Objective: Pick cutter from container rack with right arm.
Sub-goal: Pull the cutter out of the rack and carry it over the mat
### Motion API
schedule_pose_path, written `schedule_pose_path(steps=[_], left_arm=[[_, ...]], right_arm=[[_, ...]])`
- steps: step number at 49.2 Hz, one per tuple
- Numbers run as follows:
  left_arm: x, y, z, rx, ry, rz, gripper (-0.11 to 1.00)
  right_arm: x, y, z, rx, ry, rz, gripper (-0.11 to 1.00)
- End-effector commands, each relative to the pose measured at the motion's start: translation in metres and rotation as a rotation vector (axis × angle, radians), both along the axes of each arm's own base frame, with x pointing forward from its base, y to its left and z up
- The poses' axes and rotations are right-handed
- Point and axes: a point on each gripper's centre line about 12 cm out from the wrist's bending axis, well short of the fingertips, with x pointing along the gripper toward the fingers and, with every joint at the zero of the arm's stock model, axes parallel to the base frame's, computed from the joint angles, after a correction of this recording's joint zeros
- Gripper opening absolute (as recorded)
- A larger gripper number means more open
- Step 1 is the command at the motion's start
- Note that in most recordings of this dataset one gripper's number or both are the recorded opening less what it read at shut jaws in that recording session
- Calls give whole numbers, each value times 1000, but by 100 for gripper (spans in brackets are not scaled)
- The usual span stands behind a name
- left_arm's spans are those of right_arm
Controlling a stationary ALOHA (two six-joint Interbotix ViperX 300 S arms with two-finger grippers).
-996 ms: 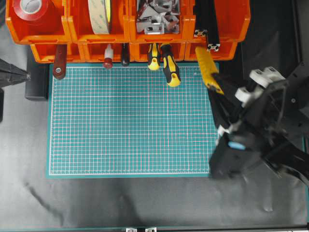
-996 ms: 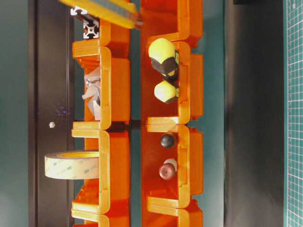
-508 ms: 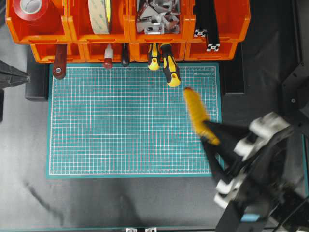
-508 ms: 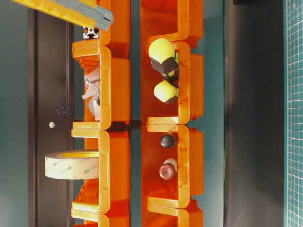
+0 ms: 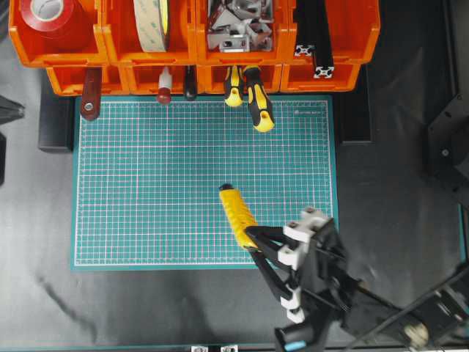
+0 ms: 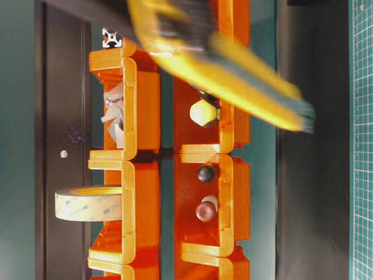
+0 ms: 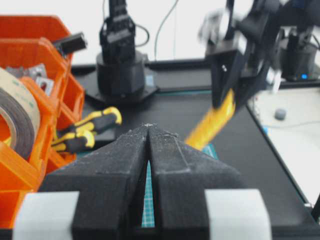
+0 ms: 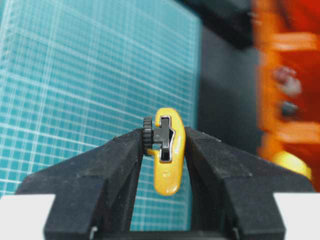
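The slim yellow cutter [image 5: 237, 213] hangs over the green mat's lower middle, dark tip toward the rack, well away from the orange container rack [image 5: 194, 55]. My right gripper [image 5: 255, 240] is shut on its rear end. In the right wrist view the cutter's butt [image 8: 168, 170] sits pinched between both black fingers [image 8: 120, 165]. The table-level view shows the cutter [image 6: 233, 81] as a yellow blur in front of the rack [image 6: 145, 105]. My left gripper [image 7: 149, 126] is shut on nothing, at the far left edge [image 5: 7, 111].
The green gridded cutting mat [image 5: 146, 183] lies below the rack. Two yellow-and-black screwdrivers [image 5: 256, 99] stick out of a lower bin. The upper bins hold a red tape roll [image 5: 47, 15], a beige tape roll [image 5: 150, 22], metal parts [image 5: 234, 26] and black extrusions [image 5: 315, 37].
The right arm has carried the cutter from the rack's right lower bin down and left over the mat. The left gripper has drawn back slightly to the left.
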Motion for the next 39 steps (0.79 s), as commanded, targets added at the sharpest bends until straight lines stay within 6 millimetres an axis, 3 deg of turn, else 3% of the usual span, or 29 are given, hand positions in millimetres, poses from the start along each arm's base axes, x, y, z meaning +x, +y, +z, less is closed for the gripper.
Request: schedule_pose_path(steps=[1,8,26,39], left_arm=[[-1,0,8,-2,-28,-2,0],[-2,0,9,-3,-35,-3,0],[-2,0,12,-6,-55,-4,0],[0,-1,10,-4,-54,-4,0]], right_arm=[[6,-6,-5,13,-8,53,27],[16,-21,-25,0,16,94,27],[47,-59,-53,-18,27,179,27],[63,-67,-75,-2,59,218,27]])
